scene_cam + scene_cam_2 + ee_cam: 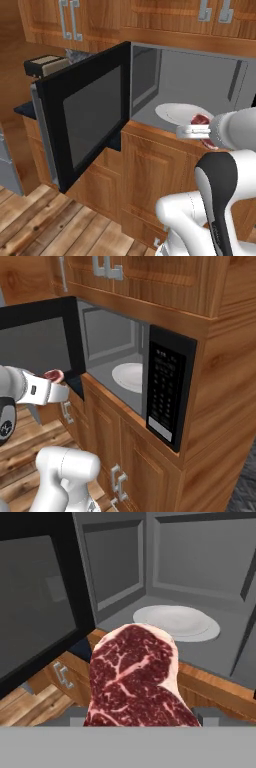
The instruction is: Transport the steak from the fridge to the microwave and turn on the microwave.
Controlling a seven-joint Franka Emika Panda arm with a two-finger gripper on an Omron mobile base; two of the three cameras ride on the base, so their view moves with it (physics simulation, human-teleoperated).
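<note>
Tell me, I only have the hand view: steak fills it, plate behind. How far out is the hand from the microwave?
Observer: The gripper holds the steak just outside the microwave, level with its open front.
Operator: Door clear of the arm?
Observer: Yes, the door is swung fully open, off to the arm's left.
Operator: Where's the control panel?
Observer: On the right of the cavity, a black panel, facing outward.
Operator: Anything on the plate?
Observer: No, the plate is bare.
</note>
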